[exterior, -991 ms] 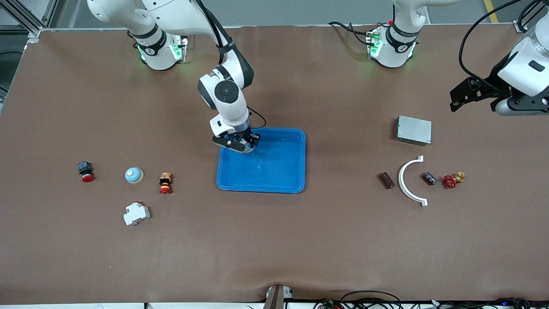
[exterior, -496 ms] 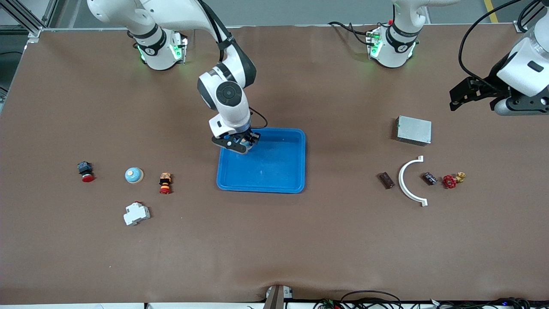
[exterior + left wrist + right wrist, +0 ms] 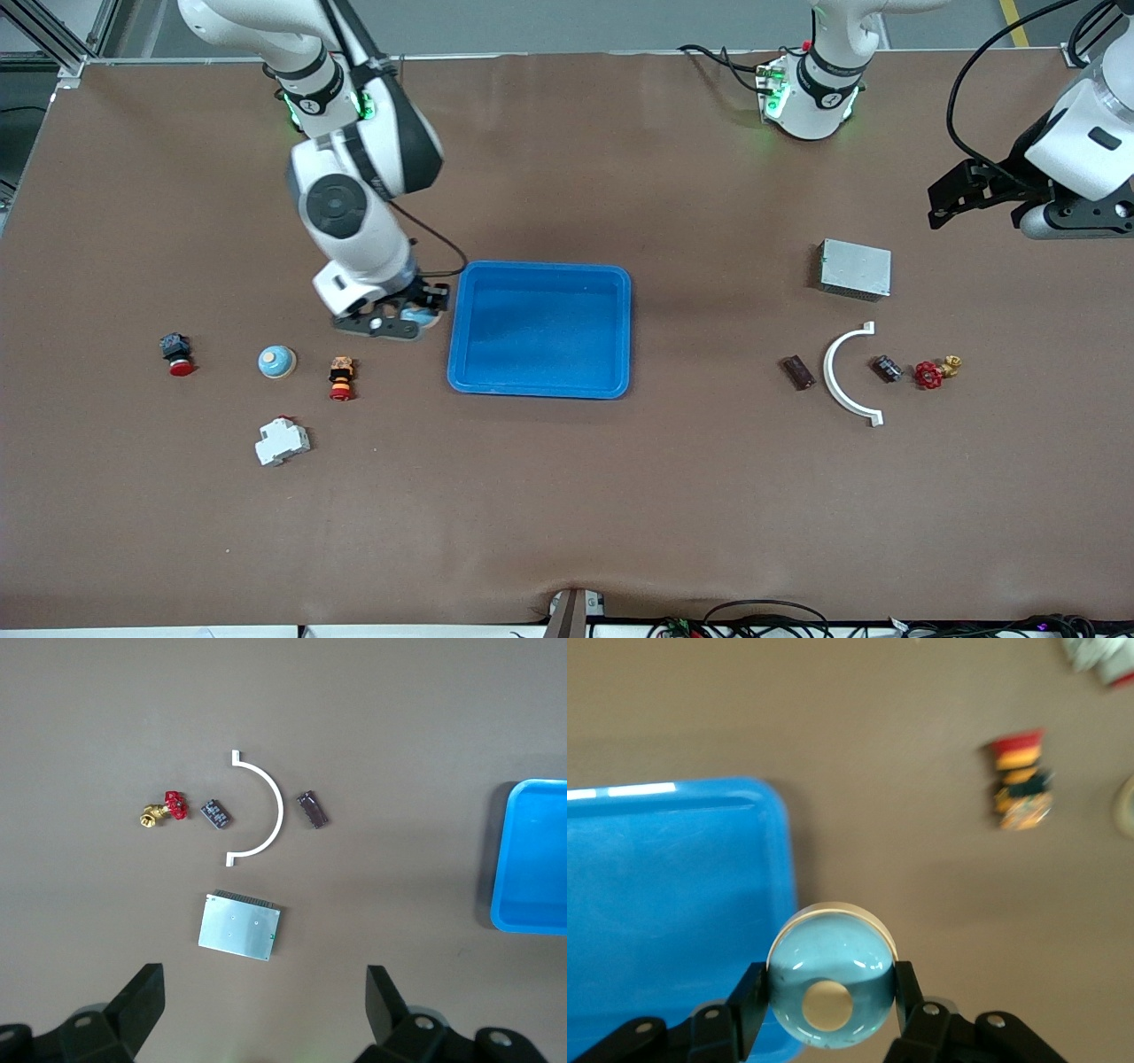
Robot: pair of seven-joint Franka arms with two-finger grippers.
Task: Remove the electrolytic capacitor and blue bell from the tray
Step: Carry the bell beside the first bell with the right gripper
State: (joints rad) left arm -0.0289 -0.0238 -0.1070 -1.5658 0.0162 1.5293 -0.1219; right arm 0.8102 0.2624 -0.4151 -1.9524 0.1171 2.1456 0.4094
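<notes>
Brown paper-like covering spans the whole table (image 3: pixel 567 496). Nearest the front camera, toward the right arm's end, lies a white plastic breaker block (image 3: pixel 282 440). A little farther from the camera, a row runs along that end: a red-capped black push button (image 3: pixel 176 353), a pale blue domed bell with a cream centre knob (image 3: pixel 276 361), and a red, yellow and black striped switch (image 3: pixel 341 377).

At the middle of the table sits a bright blue rectangular plastic tray (image 3: pixel 620 332) with rounded corners. Toward the left arm's end, level with the button row, lie a dark brown oblong capacitor (image 3: pixel 797 372), a white plastic half-ring bracket (image 3: pixel 837 377), a small black capacitor with pale markings (image 3: pixel 887 369) and a red-handled brass valve (image 3: pixel 935 372). Both capacitors lie on the covering, well apart from the tray, one on each side of the bracket. A flat silver metal box (image 3: pixel 855 268) rests farther from the camera than these.

Just beside the tray's edge toward the right arm's end, the right gripper (image 3: pixel 829 997) pinches a second pale blue glossy domed bell (image 3: pixel 829 979) with a cream knob at its centre, its fingers (image 3: pixel 749 992) pressed against the dome's sides; it is over the covering near the tray's corner. The left gripper (image 3: pixel 266 1001) waits with its fingers spread, high over the table top at the left arm's end.
</notes>
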